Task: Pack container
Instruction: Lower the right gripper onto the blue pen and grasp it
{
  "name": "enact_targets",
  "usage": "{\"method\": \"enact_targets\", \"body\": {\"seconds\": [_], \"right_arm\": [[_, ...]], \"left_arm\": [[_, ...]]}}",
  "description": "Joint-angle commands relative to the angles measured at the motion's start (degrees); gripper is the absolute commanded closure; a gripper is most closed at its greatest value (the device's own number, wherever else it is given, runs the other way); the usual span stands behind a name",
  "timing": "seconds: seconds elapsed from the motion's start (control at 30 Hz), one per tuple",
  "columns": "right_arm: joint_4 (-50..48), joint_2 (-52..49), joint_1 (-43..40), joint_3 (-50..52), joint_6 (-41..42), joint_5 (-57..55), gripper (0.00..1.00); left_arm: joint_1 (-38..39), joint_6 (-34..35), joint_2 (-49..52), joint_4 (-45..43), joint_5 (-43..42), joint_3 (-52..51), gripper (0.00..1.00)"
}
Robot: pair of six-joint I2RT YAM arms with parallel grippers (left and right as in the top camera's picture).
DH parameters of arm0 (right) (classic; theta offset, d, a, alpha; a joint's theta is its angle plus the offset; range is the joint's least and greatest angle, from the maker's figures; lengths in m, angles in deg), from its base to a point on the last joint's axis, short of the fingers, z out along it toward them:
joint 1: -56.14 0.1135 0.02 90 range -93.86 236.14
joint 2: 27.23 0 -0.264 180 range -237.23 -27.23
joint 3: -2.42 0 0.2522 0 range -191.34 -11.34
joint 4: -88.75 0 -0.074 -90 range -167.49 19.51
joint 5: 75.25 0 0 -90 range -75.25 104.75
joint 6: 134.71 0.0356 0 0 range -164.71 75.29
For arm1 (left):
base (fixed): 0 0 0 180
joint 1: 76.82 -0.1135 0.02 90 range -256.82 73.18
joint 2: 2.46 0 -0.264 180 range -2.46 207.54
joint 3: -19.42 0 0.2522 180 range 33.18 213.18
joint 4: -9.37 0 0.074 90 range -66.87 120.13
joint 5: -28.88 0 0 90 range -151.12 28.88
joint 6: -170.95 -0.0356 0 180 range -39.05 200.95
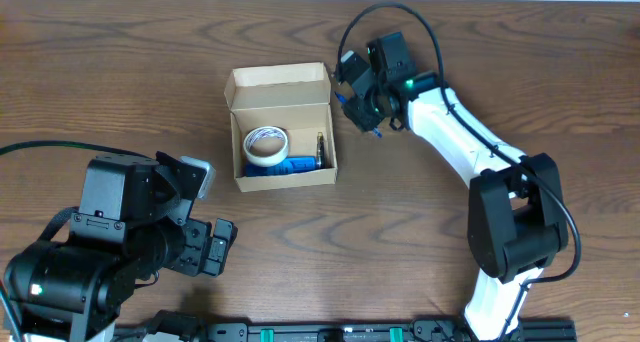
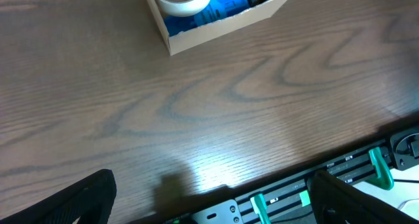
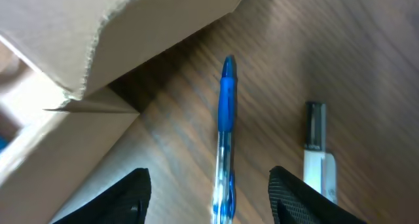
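The container (image 1: pixel 283 127) is a small tan cardboard box with its lid flap standing open at the back. Inside lie a white tape roll (image 1: pixel 265 145), a blue item (image 1: pixel 292 165) and a dark pen (image 1: pixel 320 150). My right gripper (image 1: pixel 358 104) hovers just right of the box. In the right wrist view it (image 3: pixel 209 199) is open, with a blue pen (image 3: pixel 226 119) lying on the table between its fingers, touching neither. The box wall (image 3: pixel 85 34) is to the pen's left. My left gripper (image 2: pixel 216 204) is open wide and holds nothing, near the table's front edge, with the box (image 2: pixel 222 24) ahead of it.
A white pen with a dark cap (image 3: pixel 317 155) lies on the table just right of the blue pen, outside the right finger. A black rail with green clips (image 2: pixel 340 178) runs along the table's front edge.
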Motion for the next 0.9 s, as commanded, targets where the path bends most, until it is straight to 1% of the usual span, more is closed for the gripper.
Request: {"method": "enact_targets", "body": {"seconds": [0.0, 0.4, 0.63, 0.87], "right_arm": [[-2.6, 0.0, -1.4, 3.2, -0.4, 0.9, 0.38], [-11.5, 0.0, -1.8, 10.1, 0.8, 2.6, 0.35], [-16.1, -0.2, -1.8, 12.6, 0.8, 2.6, 0.35], [-19.8, -3.4, -1.8, 12.7, 1.9, 2.6, 0.37]], "left_arm": [[-0.1, -1.0, -0.1, 0.2, -0.3, 0.9, 0.05], [-0.1, -1.0, -0.1, 0.2, -0.3, 0.9, 0.05], [-0.1, -1.0, -0.1, 0.2, -0.3, 0.9, 0.05], [-0.1, -1.0, -0.1, 0.2, -0.3, 0.9, 0.05]]}}
